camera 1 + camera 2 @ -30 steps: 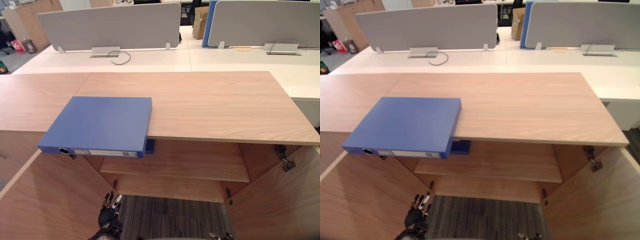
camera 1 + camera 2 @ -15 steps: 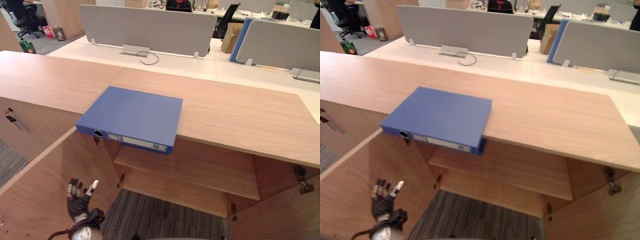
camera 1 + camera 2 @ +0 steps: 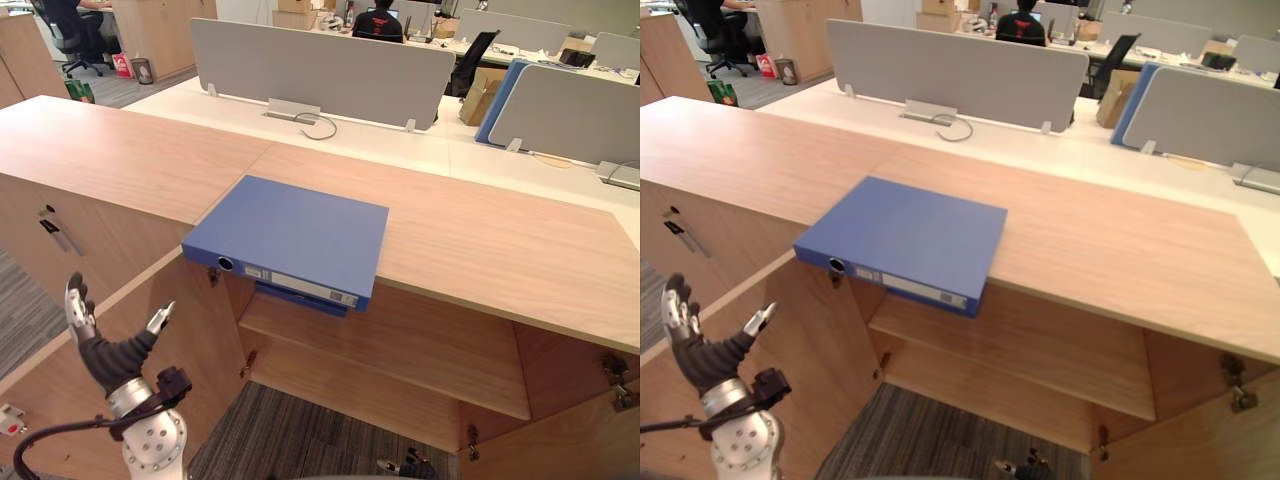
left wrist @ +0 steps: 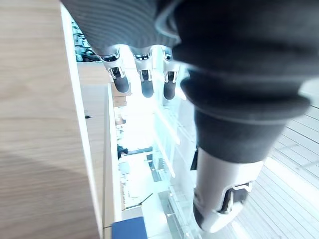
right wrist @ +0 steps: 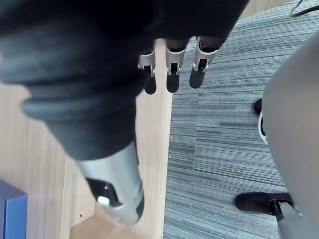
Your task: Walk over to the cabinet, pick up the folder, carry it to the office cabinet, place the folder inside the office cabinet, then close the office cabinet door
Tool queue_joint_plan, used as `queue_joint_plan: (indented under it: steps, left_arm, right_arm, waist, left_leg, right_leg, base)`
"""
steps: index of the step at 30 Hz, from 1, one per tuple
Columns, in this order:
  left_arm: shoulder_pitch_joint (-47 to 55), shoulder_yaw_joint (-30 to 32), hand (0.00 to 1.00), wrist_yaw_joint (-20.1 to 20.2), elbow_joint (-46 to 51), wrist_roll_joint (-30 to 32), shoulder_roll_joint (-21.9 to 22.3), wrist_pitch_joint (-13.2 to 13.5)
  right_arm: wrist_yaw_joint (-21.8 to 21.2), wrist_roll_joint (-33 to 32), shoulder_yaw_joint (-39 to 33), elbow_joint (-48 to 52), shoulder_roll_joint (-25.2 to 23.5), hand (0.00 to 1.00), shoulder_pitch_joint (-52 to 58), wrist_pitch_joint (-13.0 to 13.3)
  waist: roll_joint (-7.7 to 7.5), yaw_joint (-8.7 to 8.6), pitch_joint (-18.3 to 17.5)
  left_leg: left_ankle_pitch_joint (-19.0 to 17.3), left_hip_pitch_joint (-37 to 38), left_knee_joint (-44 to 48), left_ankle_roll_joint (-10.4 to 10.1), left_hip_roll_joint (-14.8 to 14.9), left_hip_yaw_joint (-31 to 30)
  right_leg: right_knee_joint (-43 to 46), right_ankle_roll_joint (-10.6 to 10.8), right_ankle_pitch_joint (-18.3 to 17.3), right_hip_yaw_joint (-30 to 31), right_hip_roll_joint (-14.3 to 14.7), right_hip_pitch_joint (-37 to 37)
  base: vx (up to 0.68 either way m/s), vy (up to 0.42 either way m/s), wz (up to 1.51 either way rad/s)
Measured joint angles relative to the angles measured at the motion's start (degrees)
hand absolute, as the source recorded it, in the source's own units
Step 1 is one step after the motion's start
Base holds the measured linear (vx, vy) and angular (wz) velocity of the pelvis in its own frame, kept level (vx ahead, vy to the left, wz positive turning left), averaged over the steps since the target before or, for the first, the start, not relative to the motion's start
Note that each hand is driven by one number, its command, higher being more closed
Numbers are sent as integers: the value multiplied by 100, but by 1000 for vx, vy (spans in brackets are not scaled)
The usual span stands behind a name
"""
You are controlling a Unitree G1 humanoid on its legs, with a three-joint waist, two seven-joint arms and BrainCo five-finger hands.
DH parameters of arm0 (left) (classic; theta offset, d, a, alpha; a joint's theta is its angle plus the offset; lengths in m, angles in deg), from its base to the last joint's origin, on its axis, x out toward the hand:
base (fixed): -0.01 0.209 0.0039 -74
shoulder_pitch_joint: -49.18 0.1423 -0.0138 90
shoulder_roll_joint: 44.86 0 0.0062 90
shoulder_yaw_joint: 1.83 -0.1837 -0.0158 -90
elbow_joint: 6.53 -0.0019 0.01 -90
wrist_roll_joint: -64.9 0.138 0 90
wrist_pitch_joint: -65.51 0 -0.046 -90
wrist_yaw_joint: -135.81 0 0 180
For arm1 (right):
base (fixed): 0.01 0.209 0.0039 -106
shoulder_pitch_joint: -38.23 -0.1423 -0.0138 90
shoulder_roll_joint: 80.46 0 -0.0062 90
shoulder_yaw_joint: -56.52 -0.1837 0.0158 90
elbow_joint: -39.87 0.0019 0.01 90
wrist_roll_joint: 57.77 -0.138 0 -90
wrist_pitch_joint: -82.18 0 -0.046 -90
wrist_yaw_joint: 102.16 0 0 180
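The blue folder (image 3: 290,238) lies flat on the wooden cabinet top (image 3: 480,240), its spine overhanging the front edge. Below it the office cabinet stands with both doors swung out, the left door (image 3: 195,345) beside my left hand (image 3: 108,352). That hand is raised in front of the door, fingers spread and straight, holding nothing; its fingers (image 4: 142,82) point downward in the left wrist view. My right hand (image 3: 405,464) hangs low over the carpet, its fingers (image 5: 172,74) relaxed and empty. A second blue item (image 3: 300,298) sits on the shelf (image 3: 400,340) under the folder.
The right door (image 3: 600,440) stands out at lower right. A closed cabinet with a handle (image 3: 55,230) adjoins on the left. White desks with grey divider screens (image 3: 320,70) lie behind, with a cardboard box (image 3: 485,92) and a seated person (image 3: 378,22) farther back.
The camera has swung, so the whole scene has shifted. My left hand has risen from near the floor to beside the left door. The folder stays where it was on the top.
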Motion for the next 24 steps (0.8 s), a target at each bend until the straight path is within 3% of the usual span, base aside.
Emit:
queue_joint_plan:
  steps: [2, 6, 10, 21, 24]
  left_arm:
    - [-121, -139, 0, -146, -21, 801, -44, -85]
    - [-226, -429, 0, -225, -39, 1705, -201, -178]
    - [-417, -682, 0, -294, -511, 2669, -784, -170]
    - [-898, -803, 0, -195, -1853, 4030, -2817, -99]
    - [-954, -808, 0, -87, -1908, 4176, -3134, -2]
  right_arm:
    - [-1, 8, 163, -34, 60, 0, -41, 7]
    - [-40, 12, 217, -285, 136, 0, -197, 27]
    - [-101, 33, 218, -394, 242, 0, -256, 113]
    - [-301, 224, 238, -506, 378, 0, -375, 206]
    - [-358, 225, 234, -505, 444, 0, -387, 218]
  waist:
    - [34, -71, -36]
    - [62, -117, -46]
    - [165, -131, -82]
    - [203, -216, -15]
    - [209, -272, 8]
  left_leg:
    - [29, -89, 0, -36, 44, 62]
    - [104, -101, 3, -40, 119, 136]
    - [106, -43, 0, -40, 145, 243]
    - [98, 12, -9, -63, 214, 337]
    - [81, 16, -8, -86, 212, 357]
  right_leg:
    - [-16, -9, 5, 99, 49, -132]
    - [-45, -37, 22, 207, 128, -195]
    - [-137, -85, 52, 284, 203, -184]
    - [-385, -172, 112, 350, 349, -106]
    - [-429, -176, 119, 367, 356, -92]
  base:
    - [-58, -10, -18]
    - [-12, -24, -13]
    - [-13, -18, -11]
    - [-13, -6, -4]
    - [0, 0, 0]
